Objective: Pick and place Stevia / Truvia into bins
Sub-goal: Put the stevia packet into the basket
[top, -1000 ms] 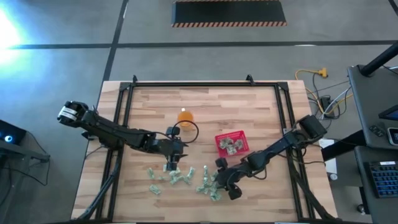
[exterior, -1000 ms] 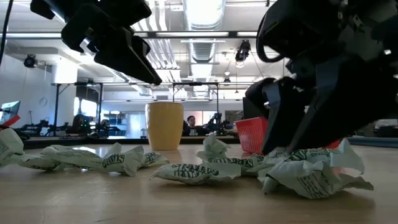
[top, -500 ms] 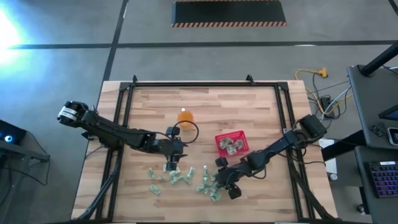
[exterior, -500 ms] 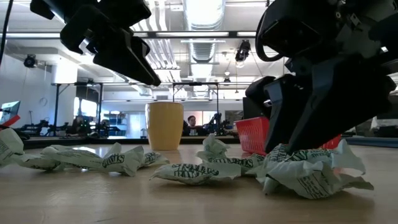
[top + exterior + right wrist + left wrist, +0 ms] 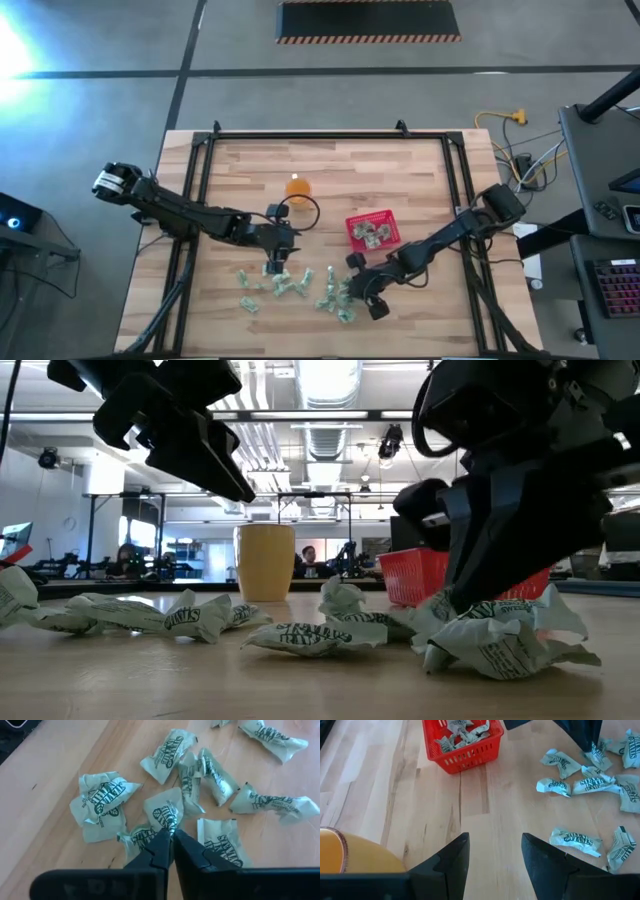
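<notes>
Several crumpled green-and-white Stevia packets (image 5: pixel 290 285) lie loose on the wooden table near its front edge. More lie in the red basket (image 5: pixel 371 231), which stands right of centre. My right gripper (image 5: pixel 352 290) is down in the right part of the pile, shut on one packet (image 5: pixel 165 812). My left gripper (image 5: pixel 495 852) hangs open above the table, over the left part of the pile (image 5: pixel 277 262), with bare wood between its fingers. My right gripper pinches one packet by its crumpled edge (image 5: pixel 169 826) between its two fingertips. The fingers slant down from above, from the table's right. The packet still lies on the table among its neighbours (image 5: pixel 500 635).
An orange cup (image 5: pixel 298 187) stands behind the pile, left of the basket; it also appears close by my left gripper (image 5: pixel 350 852). A black frame (image 5: pixel 300 138) runs along the table's far and side edges. Bare wood lies between cup and basket.
My right gripper has shut its fingers on a packet at the right of the pile, staying low over the table. The packets have kept their places. My left gripper has kept still.
</notes>
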Controlling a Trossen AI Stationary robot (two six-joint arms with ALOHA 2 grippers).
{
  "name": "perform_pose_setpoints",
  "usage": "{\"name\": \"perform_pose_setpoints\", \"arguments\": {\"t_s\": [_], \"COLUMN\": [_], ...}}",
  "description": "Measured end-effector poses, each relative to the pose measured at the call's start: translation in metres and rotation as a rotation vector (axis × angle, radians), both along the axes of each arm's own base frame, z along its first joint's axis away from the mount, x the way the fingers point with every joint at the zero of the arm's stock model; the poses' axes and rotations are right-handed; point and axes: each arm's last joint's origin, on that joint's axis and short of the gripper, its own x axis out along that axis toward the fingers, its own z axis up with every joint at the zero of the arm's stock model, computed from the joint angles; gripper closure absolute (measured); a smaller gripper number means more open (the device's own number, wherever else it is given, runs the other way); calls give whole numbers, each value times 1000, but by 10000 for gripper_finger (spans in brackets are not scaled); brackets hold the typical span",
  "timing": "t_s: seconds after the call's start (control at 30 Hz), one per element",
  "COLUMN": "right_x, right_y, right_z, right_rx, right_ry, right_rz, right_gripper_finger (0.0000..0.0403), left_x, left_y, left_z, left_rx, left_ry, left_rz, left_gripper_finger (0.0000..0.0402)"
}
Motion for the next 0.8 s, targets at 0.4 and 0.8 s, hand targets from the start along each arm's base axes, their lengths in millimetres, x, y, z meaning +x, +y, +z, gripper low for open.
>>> {"name": "perform_pose_setpoints", "arguments": {"t_s": [0.4, 0.8], "right_x": [-26, -80], "right_y": [-16, -49], "right_z": [49, 74], "right_rx": [-141, -426], "right_ry": [16, -24], "right_rz": [-159, -754], "right_gripper_finger": [394, 394], "left_x": [-1, -1], "left_y": [0, 0], "left_z": [-1, -1], "left_rx": [3, 4], "left_ry": [14, 18], "left_rz": [1, 1], "left_gripper_finger": [237, 237]}}
